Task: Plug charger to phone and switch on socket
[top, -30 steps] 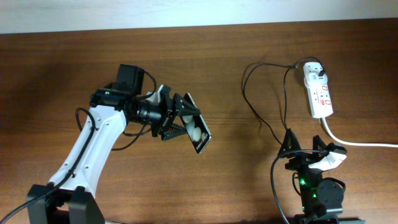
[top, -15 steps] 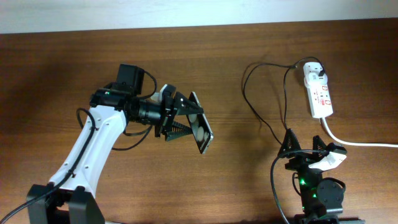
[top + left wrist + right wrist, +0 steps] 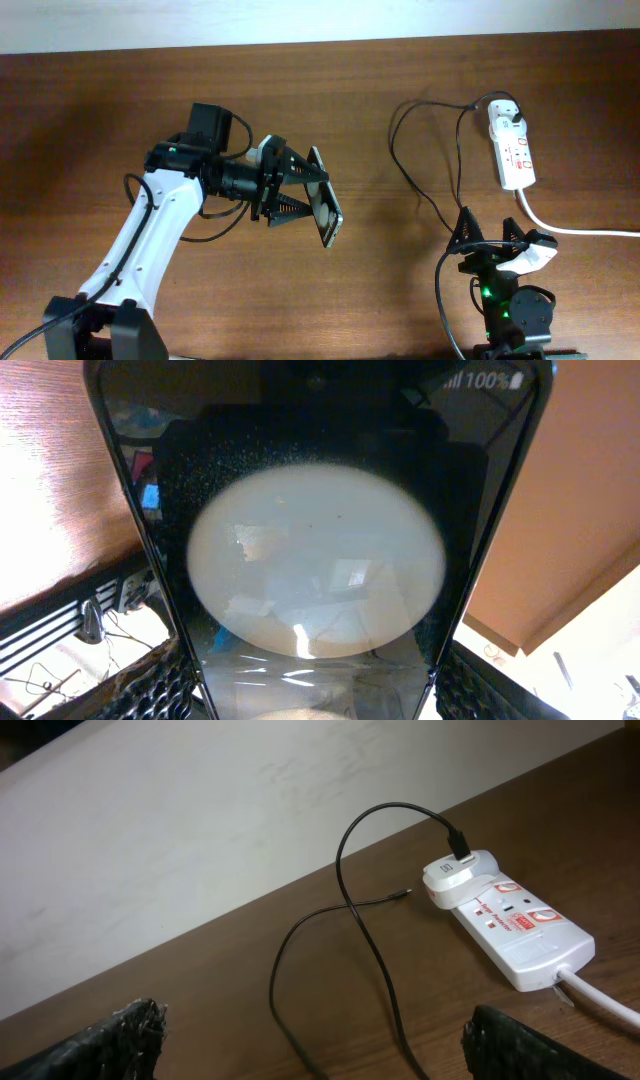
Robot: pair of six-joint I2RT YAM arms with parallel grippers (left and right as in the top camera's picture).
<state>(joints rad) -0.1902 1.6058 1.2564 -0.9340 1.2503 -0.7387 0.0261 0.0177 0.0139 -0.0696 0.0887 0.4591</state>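
1. While the left end effector [image 3: 308, 192] is clamped on the phone [image 3: 325, 205], the handset is held up tilted on edge near the middle of the worktop [image 3: 90, 120], with its face turned toward 9 o'clock and so toward the wrist camera.
2. From the left wrist, the phone fills almost the whole frame. A large white round shape sits on its dark glass and "100%" shows in the 1 o'clock corner. The textured fingers [image 3: 150, 685] flank its lower edges at 7 and 5 o'clock.
3. The phone's lower edge is clear of the wood.
4. Over at 5 o'clock on the worktop, the right end effector [image 3: 488, 232] has its fingers spread apart with nothing between them, pointing toward 12 o'clock.
5. The socket [image 3: 515, 152] lies at 2 o'clock on the worktop, white with small red marks on its face. Its thick white cord [image 3: 585, 231] runs off toward 3 o'clock.
6. The charger [image 3: 339, 870] has its white adapter plug [image 3: 458, 877] seated in the far end of the socket.
7. From there the thin black cable arches up and loops across the wood toward 9 o'clock of the strip.
8. Its small black tip [image 3: 403, 895] rests on the worktop just beside the adapter, well apart from the phone.
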